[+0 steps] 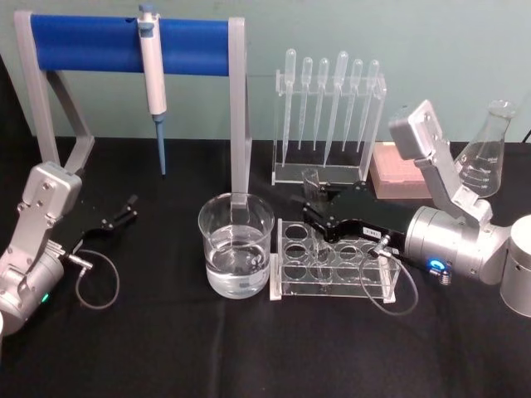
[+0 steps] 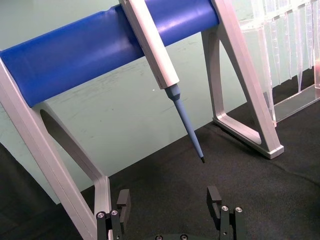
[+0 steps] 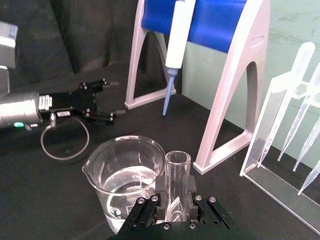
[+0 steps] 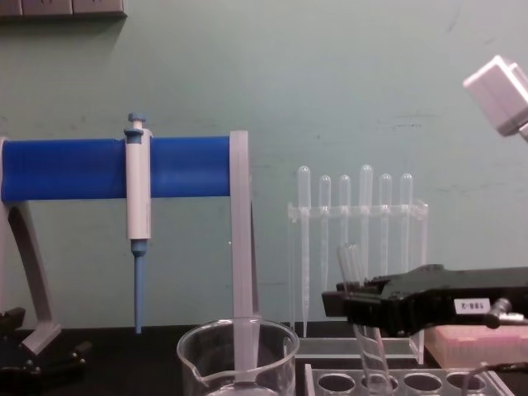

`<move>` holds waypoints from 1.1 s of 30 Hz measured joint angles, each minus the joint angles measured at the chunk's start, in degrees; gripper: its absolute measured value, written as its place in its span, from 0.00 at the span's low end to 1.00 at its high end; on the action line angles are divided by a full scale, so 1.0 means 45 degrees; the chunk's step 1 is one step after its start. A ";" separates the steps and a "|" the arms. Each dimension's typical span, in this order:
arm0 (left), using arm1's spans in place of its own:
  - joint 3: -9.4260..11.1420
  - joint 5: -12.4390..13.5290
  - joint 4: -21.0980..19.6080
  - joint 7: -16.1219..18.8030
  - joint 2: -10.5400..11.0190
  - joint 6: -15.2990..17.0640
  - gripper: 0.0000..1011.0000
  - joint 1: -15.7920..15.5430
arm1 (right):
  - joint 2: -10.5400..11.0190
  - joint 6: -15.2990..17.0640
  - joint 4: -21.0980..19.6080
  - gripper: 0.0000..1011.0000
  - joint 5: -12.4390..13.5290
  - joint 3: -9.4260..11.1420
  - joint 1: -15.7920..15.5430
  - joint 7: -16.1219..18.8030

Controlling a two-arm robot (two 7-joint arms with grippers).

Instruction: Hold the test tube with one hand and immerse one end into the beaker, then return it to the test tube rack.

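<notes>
My right gripper (image 1: 315,212) is shut on the clear test tube (image 1: 313,177), holding it in the rack with round holes (image 1: 332,267). In the chest view the test tube (image 4: 349,257) stands slightly tilted with its open rim up, and its lower end reaches down through the rack's (image 4: 412,384) top. In the right wrist view the test tube (image 3: 177,170) sits between the black fingers (image 3: 161,186). The beaker (image 1: 236,245), part full of clear liquid, stands just left of the rack, apart from the tube. My left gripper (image 1: 129,209) rests open at the far left of the table.
A blue-barred stand (image 1: 124,43) with a white pipettor (image 1: 153,66) stands at the back left. A clear holder of plastic pipettes (image 1: 328,116) stands behind the rack. A pink box (image 1: 398,172) and a glass flask (image 1: 488,153) are at the back right.
</notes>
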 joint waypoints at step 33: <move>0.0000 0.0001 0.0000 0.0000 0.0000 0.0000 0.99 0.0000 | 0.0350 -0.1204 -0.2277 0.22 0.0908 0.1332 -0.1229 -0.1127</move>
